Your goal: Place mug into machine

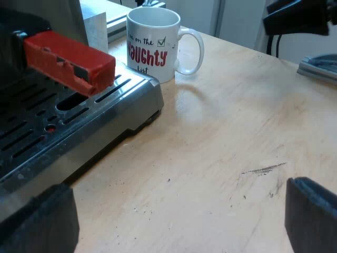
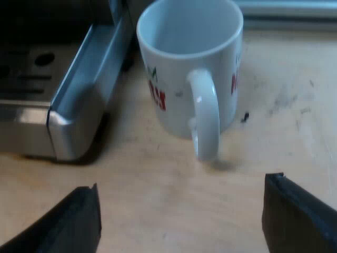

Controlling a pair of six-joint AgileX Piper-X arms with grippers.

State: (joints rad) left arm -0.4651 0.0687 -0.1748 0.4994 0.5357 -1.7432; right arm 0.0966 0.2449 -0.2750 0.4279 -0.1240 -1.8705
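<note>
A white mug (image 1: 152, 42) with red lettering stands upright on the wooden table, close beside the corner of the espresso machine's metal drip tray (image 1: 105, 113). The holder's red handle end (image 1: 68, 60) juts out over the tray. My left gripper (image 1: 176, 224) is open over bare table, a good way short of the mug and holding nothing. In the right wrist view the mug (image 2: 184, 58) is empty, with its handle (image 2: 206, 118) turned toward my right gripper (image 2: 184, 221). That gripper is open just short of the handle and touches nothing.
The drip tray's slotted grate (image 1: 31, 132) lies under the red handle end, and the tray's corner (image 2: 73, 116) sits beside the mug. A dark part of my right arm (image 1: 297, 16) hangs beyond the mug's handle side. Bare wooden table (image 1: 226, 137) lies between my left gripper and the mug.
</note>
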